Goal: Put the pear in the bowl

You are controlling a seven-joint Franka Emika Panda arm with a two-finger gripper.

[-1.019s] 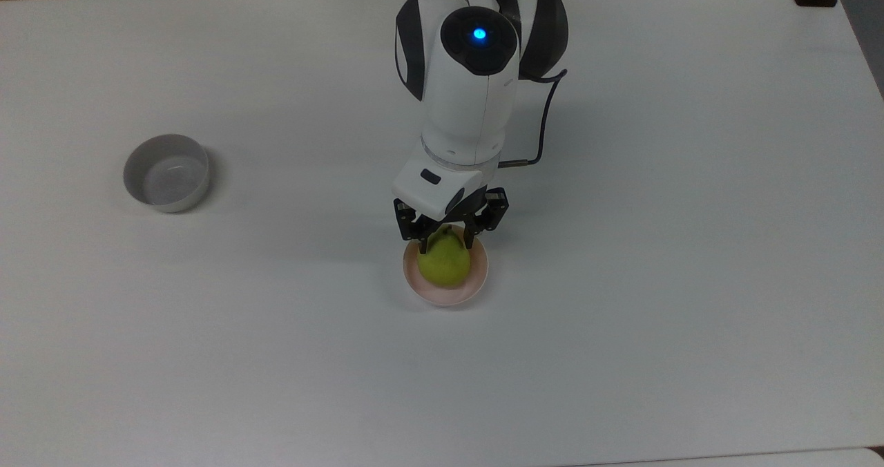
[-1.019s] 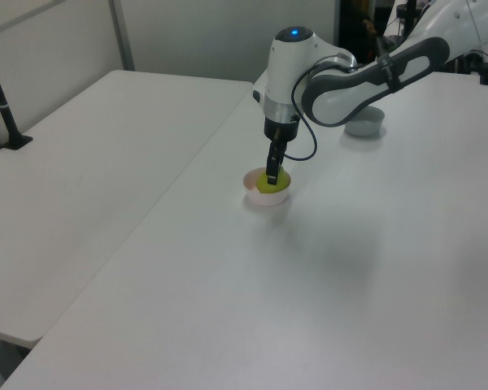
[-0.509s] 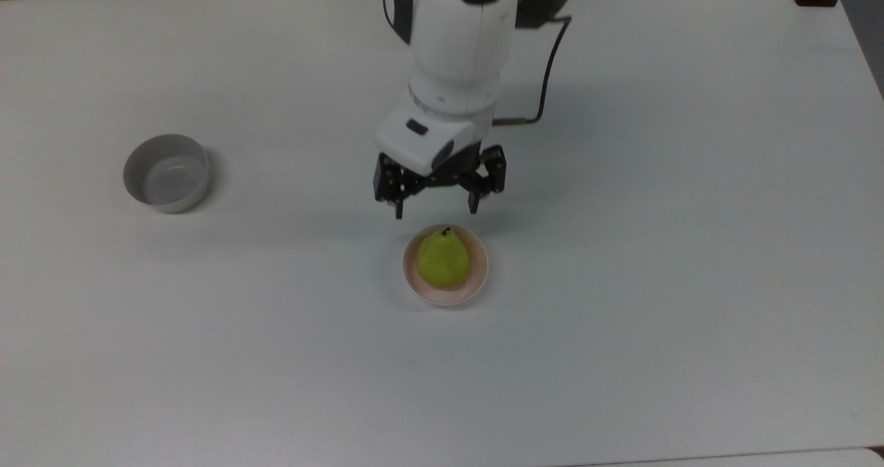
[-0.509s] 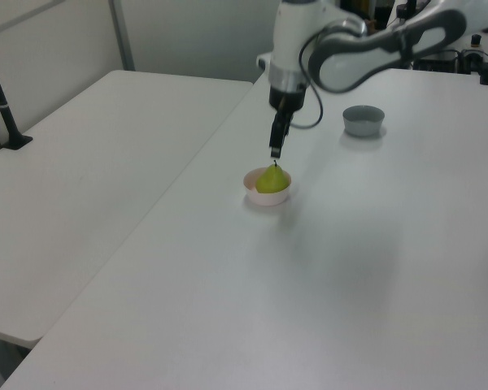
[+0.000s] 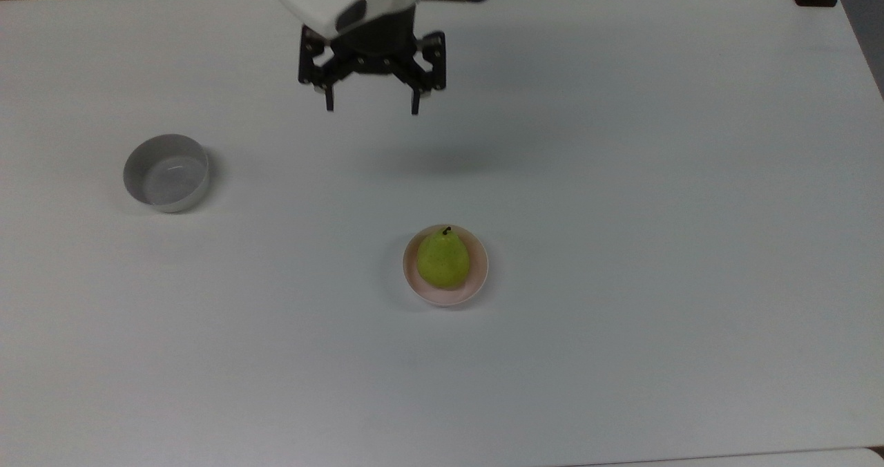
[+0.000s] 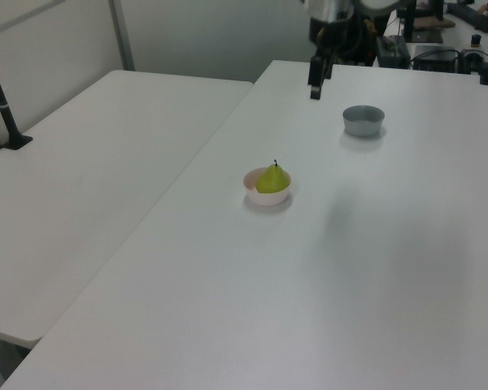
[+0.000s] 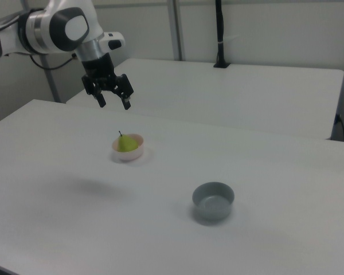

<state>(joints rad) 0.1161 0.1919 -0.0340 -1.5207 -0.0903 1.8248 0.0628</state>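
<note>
Pincer [image 5: 372, 104] fingers apart above table [image 5: 621, 177]

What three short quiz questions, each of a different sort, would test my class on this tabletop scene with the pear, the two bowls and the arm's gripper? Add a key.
1. True or false: the pear sits in the grey bowl.
2. Multiple choice: the gripper is A) shut on the pear, B) open and empty above the table, C) inside a bowl.
3. Fill in: the pear's stem points ___.

Key: 1 false, it sits in the pink bowl; 2 B; 3 up.
</note>
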